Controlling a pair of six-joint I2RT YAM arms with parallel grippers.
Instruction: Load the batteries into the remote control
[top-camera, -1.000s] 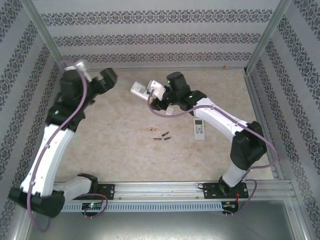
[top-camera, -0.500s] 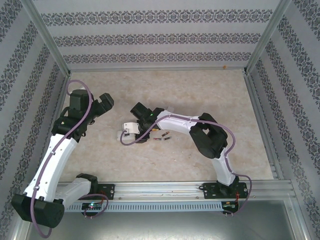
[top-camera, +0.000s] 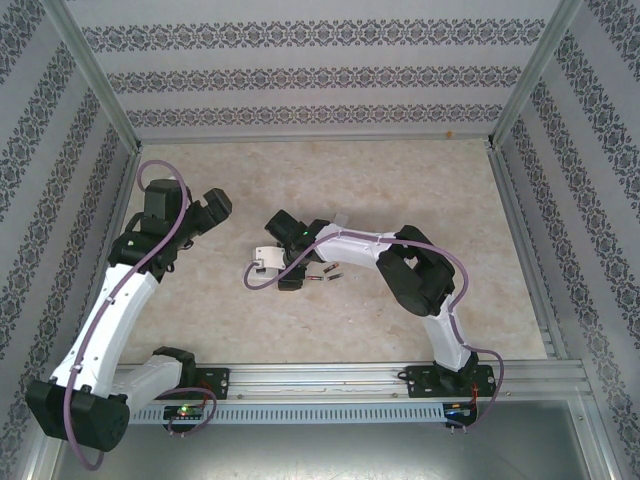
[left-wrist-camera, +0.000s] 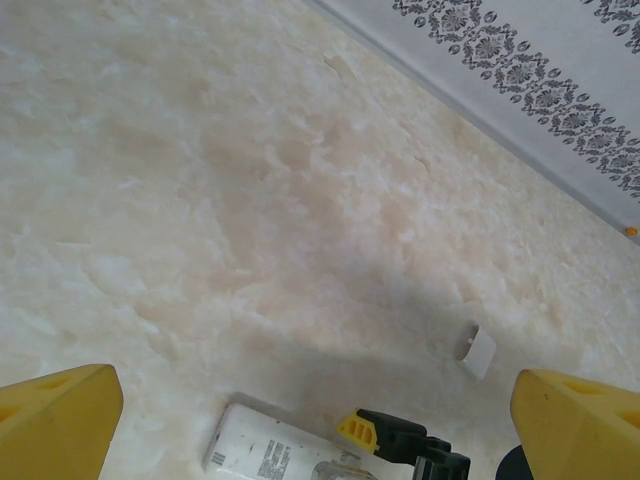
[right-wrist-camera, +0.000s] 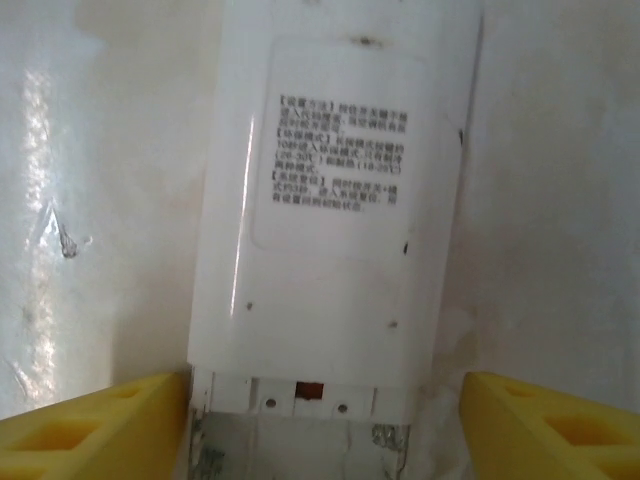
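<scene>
The remote (right-wrist-camera: 330, 220) sits between right jaws, grip unclear; left jaws wide; batteries (top-camera: 333, 273) indistinct.

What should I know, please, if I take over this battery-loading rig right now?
Left claw: open, empty, above the table.
Right claw: open, straddling the white remote, which lies back up with its battery bay uncovered.
Batteries lie loose on the table beside the right arm.
Done: bay exposed.
Left: pick up and load the batteries.
</scene>
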